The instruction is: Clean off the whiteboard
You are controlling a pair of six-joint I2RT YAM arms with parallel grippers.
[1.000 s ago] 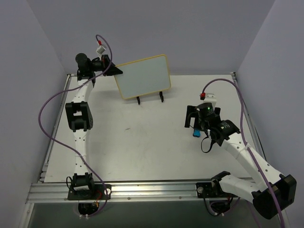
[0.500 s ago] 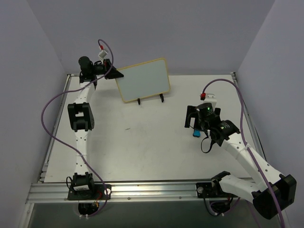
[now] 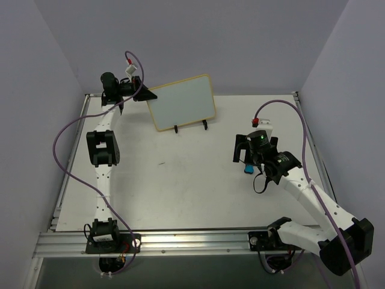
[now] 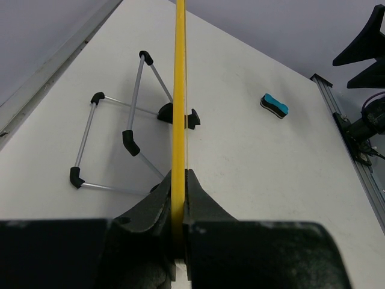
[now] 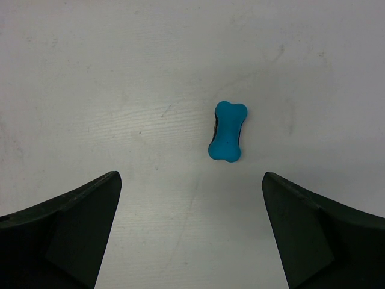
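The whiteboard (image 3: 181,101), white with a tan-yellow frame, stands tilted at the back of the table over the silver wire easel (image 3: 190,126). No writing shows on its face in the top view. My left gripper (image 3: 146,94) is shut on the board's left edge. In the left wrist view the frame (image 4: 178,84) shows edge-on as a yellow strip pinched in my left gripper (image 4: 179,176). A small blue bone-shaped eraser (image 5: 228,130) lies flat on the table. My right gripper (image 5: 190,178) hovers open well above it, touching nothing.
The easel's wire legs (image 4: 114,141) spread behind the board. In the top view the eraser (image 3: 248,169) peeks out under the right gripper (image 3: 243,158). Metal rails (image 3: 180,241) edge the table, grey walls close it in, and purple cables loop off both arms.
The left gripper has come down a little and the board with it has settled slightly lower on the easel. The right arm has barely moved.
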